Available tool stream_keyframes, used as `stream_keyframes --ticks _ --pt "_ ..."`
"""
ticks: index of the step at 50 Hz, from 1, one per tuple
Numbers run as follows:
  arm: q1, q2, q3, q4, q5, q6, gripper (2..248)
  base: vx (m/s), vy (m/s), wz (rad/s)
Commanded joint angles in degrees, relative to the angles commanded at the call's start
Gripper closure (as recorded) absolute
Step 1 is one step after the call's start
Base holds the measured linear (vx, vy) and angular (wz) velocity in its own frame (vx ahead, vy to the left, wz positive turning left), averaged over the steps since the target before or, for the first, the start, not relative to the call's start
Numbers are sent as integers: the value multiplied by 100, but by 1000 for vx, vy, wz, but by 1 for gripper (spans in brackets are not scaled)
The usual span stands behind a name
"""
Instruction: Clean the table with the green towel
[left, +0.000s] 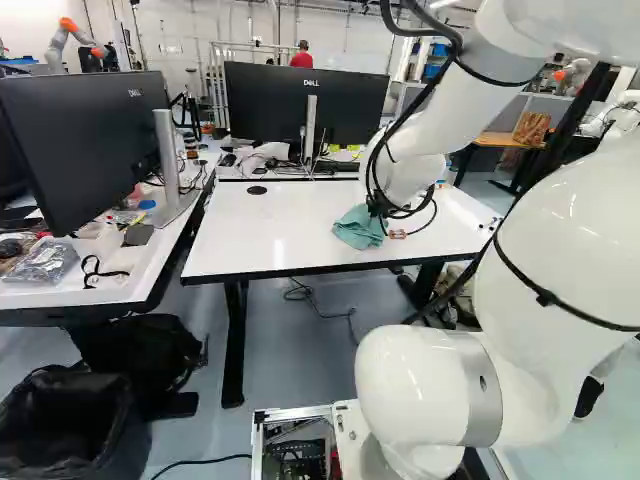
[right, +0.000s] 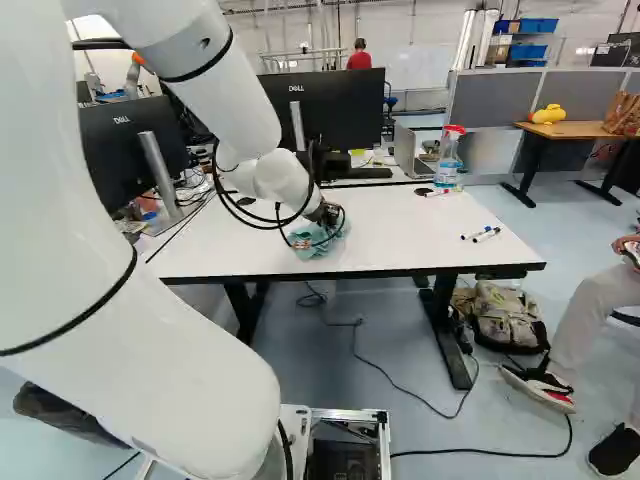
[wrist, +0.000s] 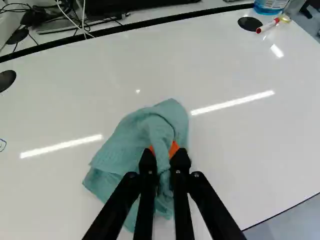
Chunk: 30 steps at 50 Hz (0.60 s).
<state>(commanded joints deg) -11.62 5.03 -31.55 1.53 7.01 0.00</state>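
Much of the green towel's (wrist: 120, 145) middle is hidden under the gripper (right: 329, 214), whose fingertips are hard to make out in both base views; in the wrist view the gripper (wrist: 163, 156) is closed on a raised fold of the cloth, pinching it between its orange pads (wrist: 173, 148). The towel lies bunched on the table (right: 400, 235), toward its near edge, nearer the middle than either end. In the left base view the arm (left: 440, 110) crosses in front of the table's far right part, and a black bin (left: 130, 420) is cut off at the lower left. The cloth is soft and matte with a ribbed weave, its edges rumpled into an uneven shape, while the tabletop is smooth, white and glossy, with streaks of reflected light. Only the right base view shows the clear spray bottle (right: 448, 158) whole, with blue liquid and a red and white head, at the table's far right; the wrist view catches just its base, beside a red-capped marker (wrist: 268, 25) and a round black disc (wrist: 250, 23). A blue mark (wrist: 2, 145) on the tabletop, cut off at the frame's border, can be made out in the wrist view alone.
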Motion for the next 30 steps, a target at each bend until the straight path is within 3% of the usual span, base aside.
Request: stream_keyframes --ticks 20,30 --pt "7 -1 -10 0 0 0 212 0 0 0" --pt "150 -8 -134 0 0 0 212 0 0 0"
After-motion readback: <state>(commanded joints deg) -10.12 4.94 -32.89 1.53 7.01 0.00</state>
